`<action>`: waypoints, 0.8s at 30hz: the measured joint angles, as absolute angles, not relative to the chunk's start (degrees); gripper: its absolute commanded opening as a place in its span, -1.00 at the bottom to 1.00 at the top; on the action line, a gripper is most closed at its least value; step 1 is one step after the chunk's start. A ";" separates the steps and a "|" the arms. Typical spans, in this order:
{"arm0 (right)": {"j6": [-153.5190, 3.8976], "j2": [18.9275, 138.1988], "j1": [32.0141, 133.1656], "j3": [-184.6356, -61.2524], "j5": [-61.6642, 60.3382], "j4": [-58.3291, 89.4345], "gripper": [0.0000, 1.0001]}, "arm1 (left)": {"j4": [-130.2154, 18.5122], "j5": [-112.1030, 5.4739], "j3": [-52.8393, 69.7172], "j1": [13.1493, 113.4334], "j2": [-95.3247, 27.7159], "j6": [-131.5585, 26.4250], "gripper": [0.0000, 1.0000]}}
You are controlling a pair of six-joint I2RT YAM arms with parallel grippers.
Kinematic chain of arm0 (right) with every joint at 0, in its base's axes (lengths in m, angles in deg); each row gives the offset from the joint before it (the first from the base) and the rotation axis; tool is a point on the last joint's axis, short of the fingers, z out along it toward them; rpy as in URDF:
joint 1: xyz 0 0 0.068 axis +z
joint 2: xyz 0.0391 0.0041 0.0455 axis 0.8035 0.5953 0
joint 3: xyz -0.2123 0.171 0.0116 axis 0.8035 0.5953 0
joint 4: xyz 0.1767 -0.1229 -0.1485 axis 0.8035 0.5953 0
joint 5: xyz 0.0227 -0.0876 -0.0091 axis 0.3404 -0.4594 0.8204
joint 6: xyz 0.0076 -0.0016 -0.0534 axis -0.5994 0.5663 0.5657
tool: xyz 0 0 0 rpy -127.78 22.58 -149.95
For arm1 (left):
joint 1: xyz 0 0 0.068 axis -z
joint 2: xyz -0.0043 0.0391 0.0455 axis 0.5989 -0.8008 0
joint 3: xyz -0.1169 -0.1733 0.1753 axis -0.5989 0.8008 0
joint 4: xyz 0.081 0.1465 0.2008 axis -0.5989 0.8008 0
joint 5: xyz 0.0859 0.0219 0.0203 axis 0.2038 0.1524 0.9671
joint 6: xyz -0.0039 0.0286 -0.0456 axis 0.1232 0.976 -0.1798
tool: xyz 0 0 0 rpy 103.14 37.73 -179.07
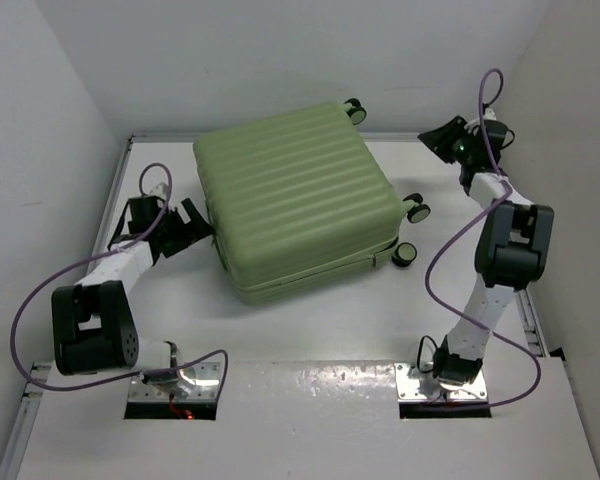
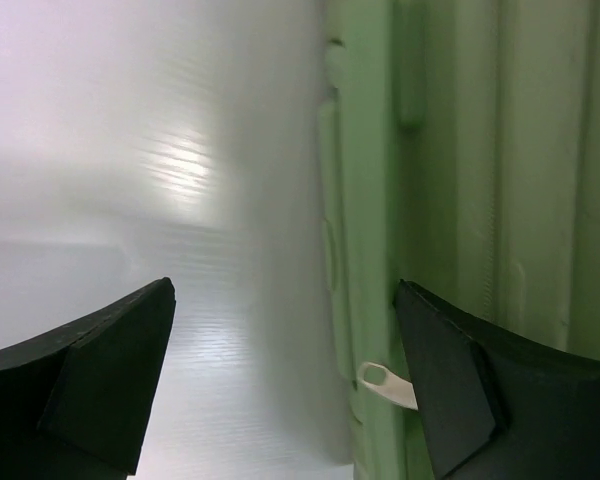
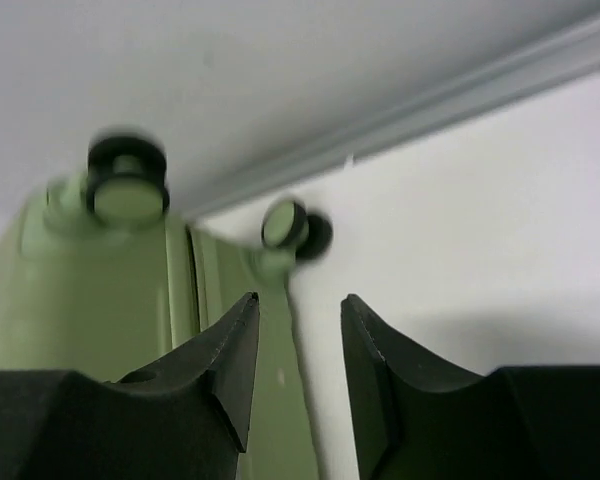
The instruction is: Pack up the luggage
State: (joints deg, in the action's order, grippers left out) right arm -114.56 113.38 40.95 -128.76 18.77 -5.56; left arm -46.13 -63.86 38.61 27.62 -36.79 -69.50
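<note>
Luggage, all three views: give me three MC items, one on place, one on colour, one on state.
1. Where is the left gripper relative to the luggage?
A on top of it; B behind its far edge; C beside its left side.
2. What colour is the shell?
A light green; B red; C black.
3. The luggage is:
A open, lining showing; B closed, lying flat; C standing upright.

Answers:
1 C, the top view shows the gripper next to the left side wall.
2 A, the ribbed green shell shows in every view.
3 B, the two halves meet at the seam and the wheels stick out sideways.
</note>
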 measured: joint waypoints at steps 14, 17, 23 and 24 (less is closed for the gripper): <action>-81.45 65.38 34.96 -102.53 28.75 16.54 -0.15 | -45.52 -61.89 37.69 31.86 -39.11 -68.10 0.78; -78.19 57.03 34.20 -97.22 29.98 19.65 -0.23 | -46.41 -59.69 37.69 32.89 -40.68 -68.19 0.72; -75.53 44.03 35.77 -85.42 34.09 24.87 -0.33 | -47.66 -54.86 35.88 35.38 -44.83 -68.80 0.40; -75.48 43.31 36.25 -84.15 34.57 25.00 -0.31 | -47.07 -54.62 34.92 35.40 -45.95 -68.80 0.31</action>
